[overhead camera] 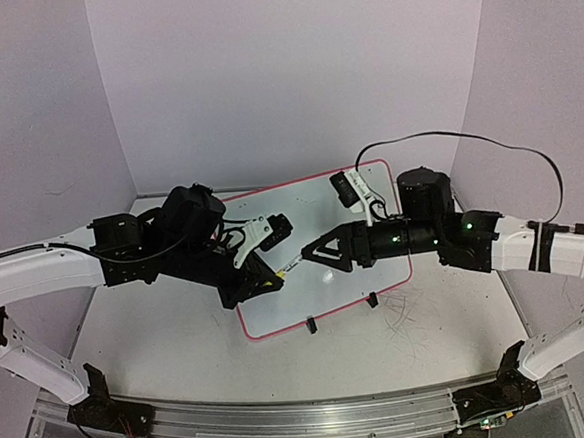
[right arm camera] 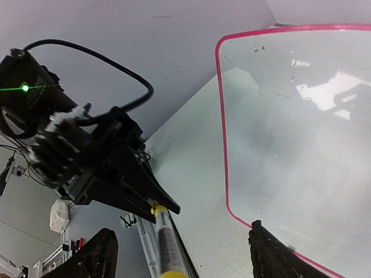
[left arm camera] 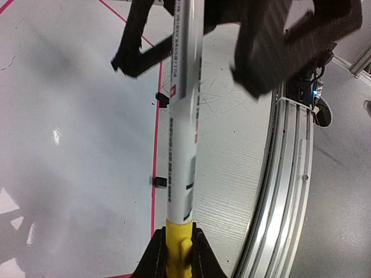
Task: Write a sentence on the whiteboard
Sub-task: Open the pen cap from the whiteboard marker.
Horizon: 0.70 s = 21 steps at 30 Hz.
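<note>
Tabletop (overhead camera: 149, 329): whiteboard (overhead camera: 288, 304) below R tool (overhead camera: 307, 258), jaws apart

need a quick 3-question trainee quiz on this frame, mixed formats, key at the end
1. True or false: the right gripper is shut on the marker.
2. The rim of the whiteboard is: A) pink-red B) blue C) black.
3. Fill in: the left gripper grips the marker by its ____ end.
Key: 1 false, its jaws stand open on either side of the marker; 2 A; 3 yellow.
</note>
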Each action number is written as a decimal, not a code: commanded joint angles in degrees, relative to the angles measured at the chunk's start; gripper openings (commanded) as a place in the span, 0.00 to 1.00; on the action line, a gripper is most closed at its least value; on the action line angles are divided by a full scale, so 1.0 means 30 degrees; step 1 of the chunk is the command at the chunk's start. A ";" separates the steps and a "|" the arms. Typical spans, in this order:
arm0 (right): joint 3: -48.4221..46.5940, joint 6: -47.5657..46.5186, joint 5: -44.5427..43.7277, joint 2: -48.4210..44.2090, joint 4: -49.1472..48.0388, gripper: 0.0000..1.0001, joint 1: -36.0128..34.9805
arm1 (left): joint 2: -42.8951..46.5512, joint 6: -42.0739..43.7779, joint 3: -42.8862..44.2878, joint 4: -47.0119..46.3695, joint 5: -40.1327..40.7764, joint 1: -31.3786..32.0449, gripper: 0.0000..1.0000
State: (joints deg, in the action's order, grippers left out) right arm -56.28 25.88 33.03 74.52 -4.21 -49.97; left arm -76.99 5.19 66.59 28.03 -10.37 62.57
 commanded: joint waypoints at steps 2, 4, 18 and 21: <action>0.0439 -0.1295 -0.1721 0.0083 -0.3480 0.83 -0.2466 | 0.0989 -0.0299 -0.0120 -0.1160 0.0391 -0.0054 0.00; 0.0440 -0.1421 -0.2614 0.0143 -0.3767 0.82 -0.2841 | 0.0904 -0.0324 -0.0037 -0.1151 0.0214 -0.0054 0.00; 0.0828 -0.0018 -0.4161 0.1308 -0.6478 0.56 -0.3218 | 0.0784 -0.0276 0.0082 -0.1197 -0.0190 -0.0054 0.00; 0.0596 0.0072 -0.3497 0.1825 -0.6435 0.47 -0.3234 | 0.0801 -0.0256 0.0126 -0.1194 -0.0217 -0.0058 0.00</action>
State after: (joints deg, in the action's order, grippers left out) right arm -52.61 25.07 21.83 77.97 -20.46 -59.31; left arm -75.79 4.47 66.59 25.94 -10.42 62.52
